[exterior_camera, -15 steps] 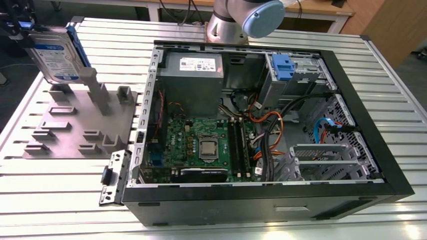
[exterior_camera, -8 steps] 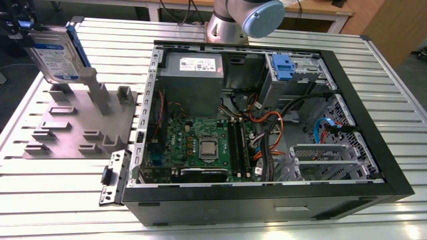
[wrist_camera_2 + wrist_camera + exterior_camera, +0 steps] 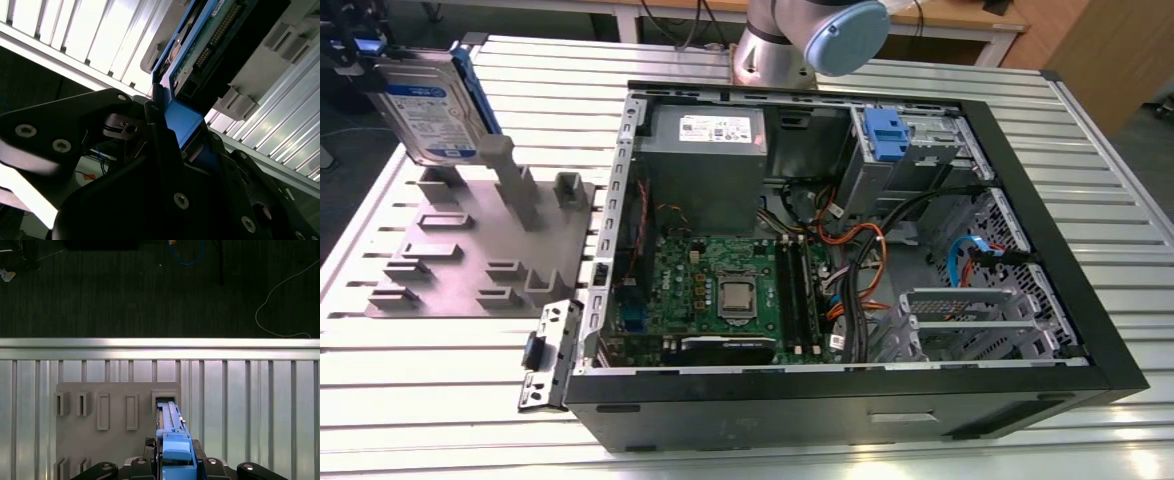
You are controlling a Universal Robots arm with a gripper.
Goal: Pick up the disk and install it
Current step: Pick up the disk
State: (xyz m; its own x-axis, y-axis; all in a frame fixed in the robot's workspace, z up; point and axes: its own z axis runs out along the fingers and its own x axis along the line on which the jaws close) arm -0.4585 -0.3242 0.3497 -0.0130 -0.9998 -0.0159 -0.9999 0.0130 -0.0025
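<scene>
The disk [image 3: 434,105] stands upright at the exterior view's far left, a silver drive with a white-and-blue label and a blue bracket. My gripper [image 3: 374,50] is shut on its upper end. Its lower end sits just at the posts of the grey holder plate [image 3: 454,250]; I cannot tell whether it still touches them. In the first wrist view the disk [image 3: 172,435] appears edge-on, over a slot of the plate [image 3: 100,440], between my black fingers [image 3: 142,462]. The second wrist view shows the disk's circuit-board side [image 3: 210,45] and blue bracket [image 3: 182,120] clamped in the gripper.
An open computer case [image 3: 1067,300] lies at the exterior view's right of the plate, with a grey power-supply box [image 3: 704,150], a motherboard [image 3: 720,290], cables and a drive bay with a blue latch [image 3: 887,135]. The arm's base [image 3: 801,40] stands behind the case. The slatted table ends just beyond the plate.
</scene>
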